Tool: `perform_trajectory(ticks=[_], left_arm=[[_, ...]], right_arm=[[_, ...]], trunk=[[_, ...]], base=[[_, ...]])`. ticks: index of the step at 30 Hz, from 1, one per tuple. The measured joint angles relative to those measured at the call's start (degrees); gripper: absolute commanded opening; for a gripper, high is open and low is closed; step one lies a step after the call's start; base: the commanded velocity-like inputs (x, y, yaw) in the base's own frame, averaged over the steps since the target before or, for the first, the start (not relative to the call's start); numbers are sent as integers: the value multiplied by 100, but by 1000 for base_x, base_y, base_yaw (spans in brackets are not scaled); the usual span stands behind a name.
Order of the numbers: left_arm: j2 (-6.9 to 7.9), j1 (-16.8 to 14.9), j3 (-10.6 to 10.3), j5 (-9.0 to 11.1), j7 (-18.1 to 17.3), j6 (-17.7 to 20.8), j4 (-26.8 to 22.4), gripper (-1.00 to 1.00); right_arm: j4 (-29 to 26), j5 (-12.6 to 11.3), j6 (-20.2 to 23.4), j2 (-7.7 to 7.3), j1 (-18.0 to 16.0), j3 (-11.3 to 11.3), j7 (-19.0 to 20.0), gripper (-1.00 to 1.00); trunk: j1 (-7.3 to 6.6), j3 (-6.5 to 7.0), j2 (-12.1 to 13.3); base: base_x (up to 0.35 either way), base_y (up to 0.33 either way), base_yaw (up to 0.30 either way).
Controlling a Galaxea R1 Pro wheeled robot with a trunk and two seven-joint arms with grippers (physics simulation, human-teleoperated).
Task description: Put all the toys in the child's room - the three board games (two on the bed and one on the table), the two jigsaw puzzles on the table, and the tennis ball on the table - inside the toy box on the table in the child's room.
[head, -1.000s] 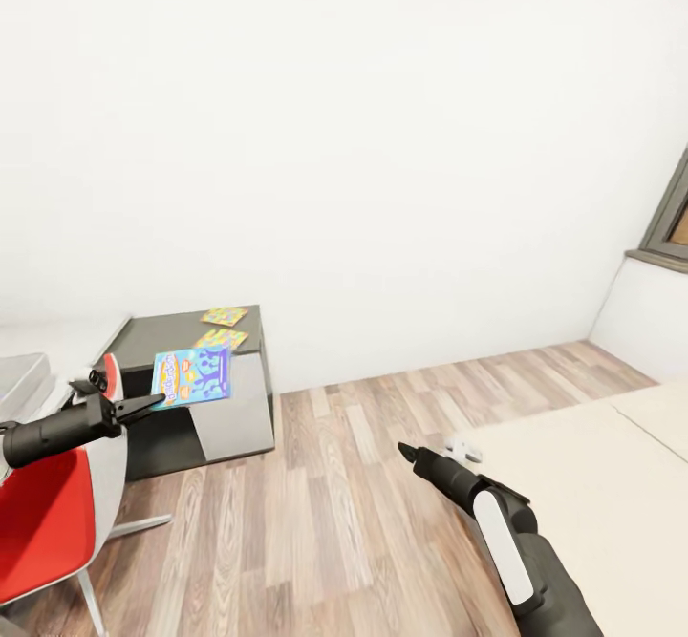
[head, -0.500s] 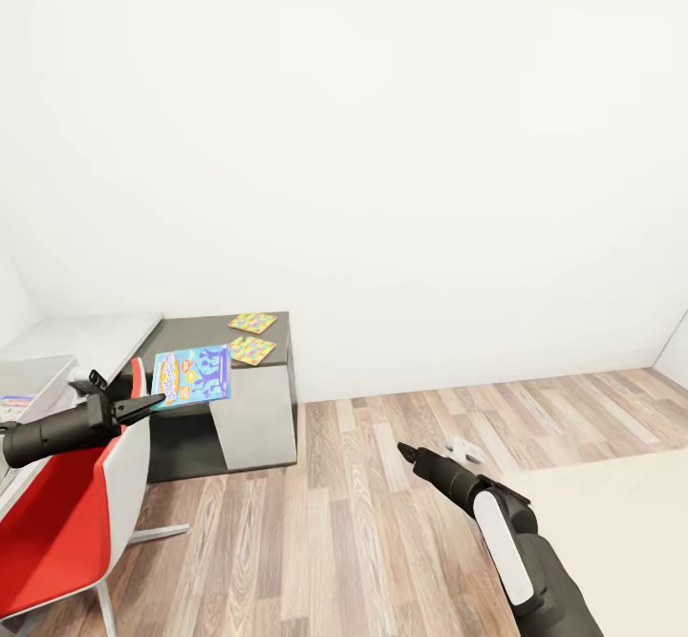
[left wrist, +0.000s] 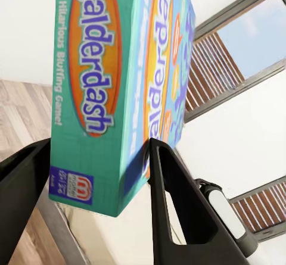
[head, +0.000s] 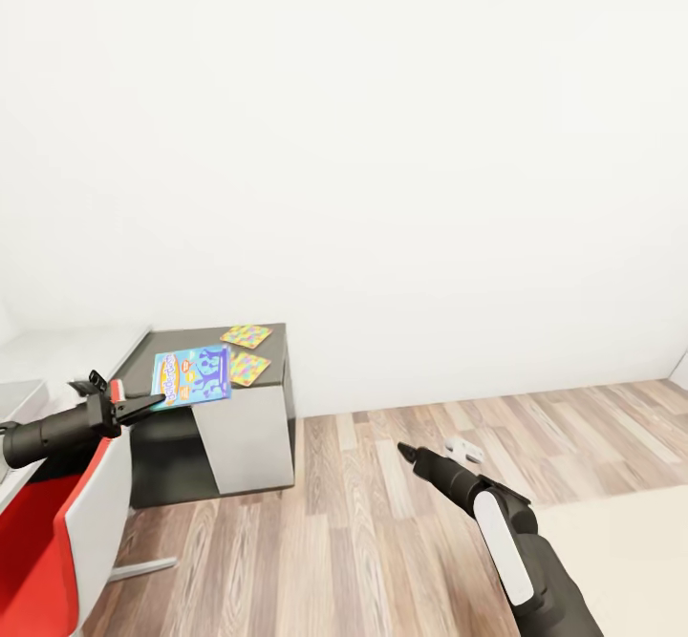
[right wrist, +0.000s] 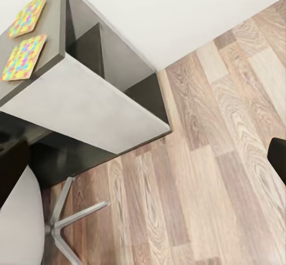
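Blue board game [head: 192,376] pinched in left pincer [head: 143,405] — red chair [head: 43,541] below, right pincer's [head: 405,450] state unclear.

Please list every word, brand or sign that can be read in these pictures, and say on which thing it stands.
"Balderdash": on the side of the blue board game held by the left gripper, and again on its front.
"The Hilarious Bluffing Game!": beside the title.
Small logo near the box corner: too small to read.
Head view: print on the box is blurred.
Jigsaw puzzles: no text.
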Motion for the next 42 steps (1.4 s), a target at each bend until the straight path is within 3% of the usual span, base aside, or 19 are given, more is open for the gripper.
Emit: perform_trajectory(ticks=[18, 42], left_arm=[[0, 3, 0, 0, -4, -5, 0, -100], [1, 22, 45, 16, -50, -2, 4, -100]], right_arm=[[-3, -4, 0, 10, 4, 4, 0, 100], [10, 10, 0, 9, 4, 1, 0, 100]], trunk=[[1, 0, 1], [3, 1, 1]], base=[[312, 0, 8], [17, 0, 275]])
